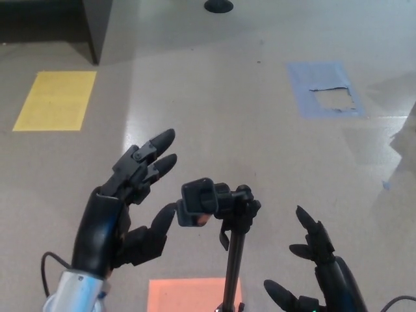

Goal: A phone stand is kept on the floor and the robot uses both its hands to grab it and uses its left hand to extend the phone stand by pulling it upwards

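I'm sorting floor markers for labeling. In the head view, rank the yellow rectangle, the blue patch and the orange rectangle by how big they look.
1. yellow rectangle and blue patch: about alike, too close to rank.
2. orange rectangle: smallest as seen, but the frame edge cuts it off and the phone stand overlaps it, so unsure.

Open floor lies ahead of both hands. The left hand, fingers spread, sits just beside the stand with its thumb near the clamp; only a narrow gap separates them. The right hand, also spread, has clear space between it and the pole.
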